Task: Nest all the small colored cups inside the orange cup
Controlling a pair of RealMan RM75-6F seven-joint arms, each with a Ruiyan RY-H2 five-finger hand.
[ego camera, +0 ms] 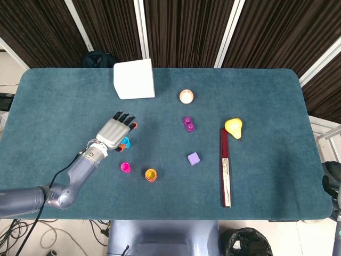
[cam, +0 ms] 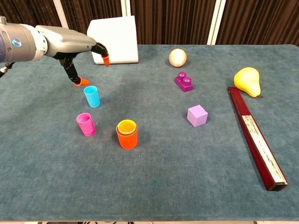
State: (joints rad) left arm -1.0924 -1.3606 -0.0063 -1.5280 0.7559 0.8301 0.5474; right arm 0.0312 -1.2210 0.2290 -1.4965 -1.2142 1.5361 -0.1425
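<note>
Orange cup [cam: 126, 139] is standing upright on my teal-carpeted bench [cam: 154, 186], carrying the yellow cup [cam: 127, 126] nested inside it. Just left of it the pink cup [cam: 85, 124] is sitting alone, and the blue cup [cam: 91, 96] is waiting behind that. My left hand [ego camera: 113, 132] is hovering above the blue cup, fingers [cam: 105, 59] spread, holding nothing. Dark curtains [ego camera: 181, 32] are hanging behind the bench.

A robot test lab, set up for tabletop trials.

A table [ego camera: 64, 90] covered in teal felt stands before dark pleated curtains [ego camera: 186, 26] with white posts; loose cables [ego camera: 21, 234] trail on the pale floor below the left hand [ego camera: 113, 132], and toy props such as a purple block [cam: 197, 115] lie to its right.
</note>
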